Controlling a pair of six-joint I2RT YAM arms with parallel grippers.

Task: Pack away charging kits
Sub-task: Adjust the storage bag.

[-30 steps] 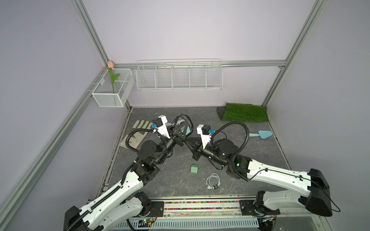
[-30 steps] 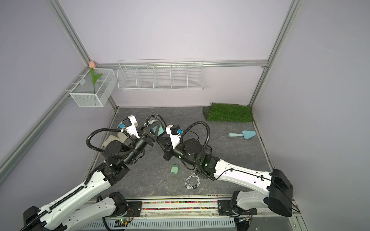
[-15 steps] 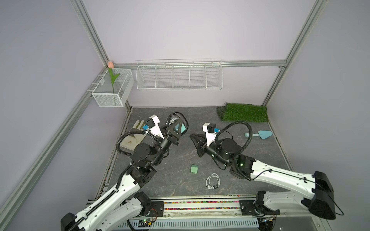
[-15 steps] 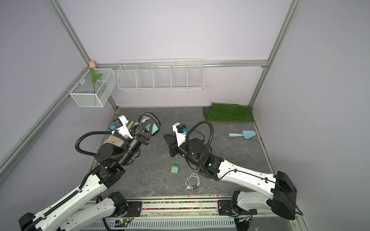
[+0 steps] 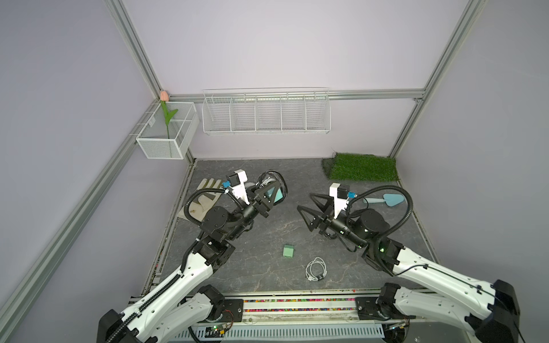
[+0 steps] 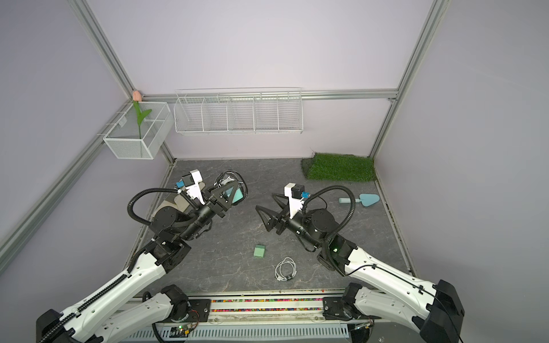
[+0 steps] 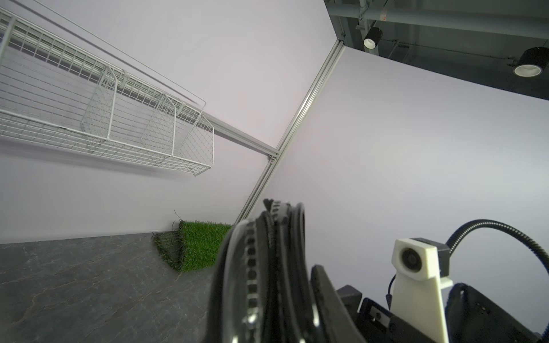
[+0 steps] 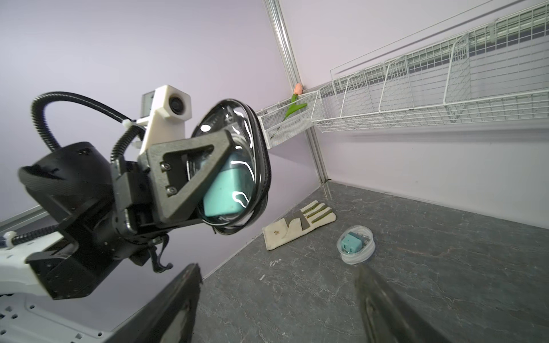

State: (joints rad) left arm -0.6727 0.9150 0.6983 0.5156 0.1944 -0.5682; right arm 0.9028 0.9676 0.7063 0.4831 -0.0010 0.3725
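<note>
Black-rimmed and round, the case (image 5: 278, 190) sat clamped in the left gripper (image 5: 269, 198) in both top views, raised off the slate floor with a teal charger block (image 5: 277, 196) showing inside it. That arm reached forward and inward, its wrist tipped upward. The right gripper (image 5: 304, 201) faced it from well apart, jaws wide and empty, its forearm low and its elbow bent back. A green charger block (image 5: 288, 251) and a coiled white cable (image 5: 316, 268) lay loose near the front rail, near each other but not touching. The left wrist view showed only the case's dark rim up close, with the grass mat (image 7: 202, 246) behind it. In the right wrist view the block sat behind the clear lid of the held case, and a white-rimmed case (image 8: 355, 244) holding another teal block rested on the floor near a glove (image 8: 297, 228). One kit seemed packed and a second was in hand. The next move likely called for the right gripper to reach across to the held case and take it from the left in mid-air.
</note>
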